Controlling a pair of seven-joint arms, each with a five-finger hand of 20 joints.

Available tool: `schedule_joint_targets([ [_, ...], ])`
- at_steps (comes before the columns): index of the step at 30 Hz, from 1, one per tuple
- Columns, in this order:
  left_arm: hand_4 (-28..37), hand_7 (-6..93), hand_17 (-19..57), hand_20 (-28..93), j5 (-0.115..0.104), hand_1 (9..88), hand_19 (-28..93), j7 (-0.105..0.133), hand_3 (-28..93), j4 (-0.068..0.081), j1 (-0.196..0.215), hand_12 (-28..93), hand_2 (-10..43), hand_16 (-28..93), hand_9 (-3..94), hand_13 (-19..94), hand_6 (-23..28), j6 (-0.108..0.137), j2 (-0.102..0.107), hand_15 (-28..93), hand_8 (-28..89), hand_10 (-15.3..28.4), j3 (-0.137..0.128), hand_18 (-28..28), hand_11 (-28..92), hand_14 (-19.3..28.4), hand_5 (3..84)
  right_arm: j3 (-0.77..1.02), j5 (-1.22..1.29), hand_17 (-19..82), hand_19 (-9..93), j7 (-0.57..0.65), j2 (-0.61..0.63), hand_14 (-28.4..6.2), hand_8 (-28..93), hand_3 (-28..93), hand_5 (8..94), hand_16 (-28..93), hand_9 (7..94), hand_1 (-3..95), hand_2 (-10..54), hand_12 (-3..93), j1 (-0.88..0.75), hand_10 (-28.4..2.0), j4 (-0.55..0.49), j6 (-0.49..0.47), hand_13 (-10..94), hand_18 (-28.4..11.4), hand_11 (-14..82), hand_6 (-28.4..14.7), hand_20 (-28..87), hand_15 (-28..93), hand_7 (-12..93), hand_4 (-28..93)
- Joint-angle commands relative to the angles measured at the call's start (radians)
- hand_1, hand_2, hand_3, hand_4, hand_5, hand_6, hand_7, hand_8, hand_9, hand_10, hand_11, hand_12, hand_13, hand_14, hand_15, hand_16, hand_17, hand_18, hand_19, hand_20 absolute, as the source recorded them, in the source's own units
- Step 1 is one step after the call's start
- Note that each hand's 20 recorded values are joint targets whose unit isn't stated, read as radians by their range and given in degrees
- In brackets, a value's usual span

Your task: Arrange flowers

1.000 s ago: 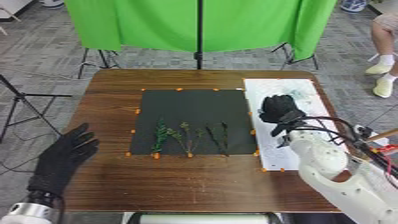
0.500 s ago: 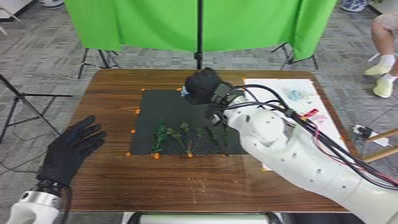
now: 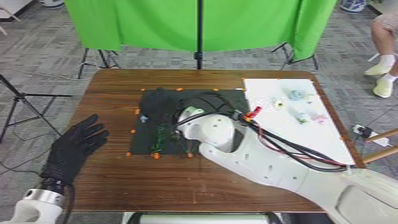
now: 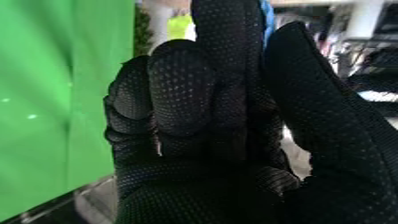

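One blue flower (image 3: 143, 118) is pinched in the right hand (image 3: 160, 106)

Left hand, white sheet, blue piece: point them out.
Left hand (image 3: 71, 150): head view, middle of the glove.
White sheet (image 3: 263, 92): head view, bare area near its far-left corner.
Blue piece (image 4: 268, 16): right wrist view, visible sliver.

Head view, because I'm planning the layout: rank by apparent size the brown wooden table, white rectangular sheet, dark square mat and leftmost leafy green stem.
1. Brown wooden table
2. White rectangular sheet and dark square mat: too alike to rank, with the right arm over both
3. Leftmost leafy green stem
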State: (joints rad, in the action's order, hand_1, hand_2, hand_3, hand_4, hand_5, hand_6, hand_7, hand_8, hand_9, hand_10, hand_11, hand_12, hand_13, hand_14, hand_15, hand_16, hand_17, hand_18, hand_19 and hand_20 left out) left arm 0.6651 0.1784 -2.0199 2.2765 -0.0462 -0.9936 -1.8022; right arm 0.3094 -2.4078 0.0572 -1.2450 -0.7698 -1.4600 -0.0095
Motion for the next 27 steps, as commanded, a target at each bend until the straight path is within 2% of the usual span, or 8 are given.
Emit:
schedule_joint_targets([
  [1,-27.1,19.5,-8.4,10,0.000,23.5,50,-0.010,69,-0.009,0.030,17,0.1,1,28.8,24,3.8,0.003,0.015,39,-9,12.2,-0.004,21.0,25,14.1,32.0,-0.067,-0.045,34,84,0.007,-0.009,-3.0,-3,74,74.7,28,88.3,49.5,-2.6,26.7,0.010,-5.1,-0.011,-0.066,78,-17.0,20.3,4.4,41,65,32,-28],
  [7,-27.1,19.7,-8.4,10,0.001,23.6,50,-0.020,68,-0.004,0.027,17,0.2,1,28.8,24,3.8,-0.003,0.014,39,-9,12.2,-0.004,21.0,25,14.1,31.9,-0.077,-0.062,34,84,0.036,-0.020,-2.9,-4,74,74.5,28,87.9,49.2,-2.6,26.6,-0.001,-5.2,-0.007,-0.076,78,-17.0,19.7,4.6,41,65,32,-28],
  [14,-27.1,19.8,-8.4,10,0.001,23.6,50,-0.033,68,0.003,0.013,17,0.1,1,28.9,24,3.8,-0.010,0.019,39,-9,12.3,0.001,21.0,25,14.1,31.9,-0.104,-0.041,34,84,0.136,-0.033,-3.0,-4,73,74.1,28,87.6,47.2,-3.4,26.4,0.010,-5.4,-0.006,-0.025,78,-17.1,20.0,4.5,41,65,33,-28],
  [20,-27.1,19.7,-8.4,10,0.002,23.6,50,-0.042,69,0.001,0.016,17,0.1,1,28.8,24,3.8,-0.012,0.023,39,-9,12.2,0.000,21.0,25,14.1,31.9,-0.104,-0.021,33,84,0.173,-0.039,-3.6,-4,68,73.2,28,86.1,43.0,-3.6,21.8,0.014,-6.4,-0.006,-0.008,77,-17.4,23.8,4.1,42,66,33,-28],
  [23,-27.1,19.8,-8.4,10,0.002,23.6,50,-0.033,68,0.002,0.016,17,0.1,1,28.8,24,3.7,-0.013,0.020,39,-9,12.2,0.001,21.0,25,14.1,31.9,-0.101,-0.015,33,84,0.170,-0.035,-3.7,-4,69,72.8,28,85.6,41.5,-4.1,21.5,0.015,-6.6,-0.009,-0.016,76,-17.5,24.3,4.0,42,67,33,-28],
  [27,-27.1,19.8,-8.4,10,0.002,23.6,50,-0.035,69,0.001,0.016,17,0.1,1,28.8,24,3.8,-0.011,0.017,39,-9,12.2,0.002,21.0,25,14.1,31.9,-0.093,-0.019,32,83,0.165,-0.032,-3.9,-4,69,72.1,28,85.1,39.4,-4.5,21.4,0.004,-6.8,-0.019,-0.018,75,-17.4,24.5,4.0,42,67,32,-28],
])
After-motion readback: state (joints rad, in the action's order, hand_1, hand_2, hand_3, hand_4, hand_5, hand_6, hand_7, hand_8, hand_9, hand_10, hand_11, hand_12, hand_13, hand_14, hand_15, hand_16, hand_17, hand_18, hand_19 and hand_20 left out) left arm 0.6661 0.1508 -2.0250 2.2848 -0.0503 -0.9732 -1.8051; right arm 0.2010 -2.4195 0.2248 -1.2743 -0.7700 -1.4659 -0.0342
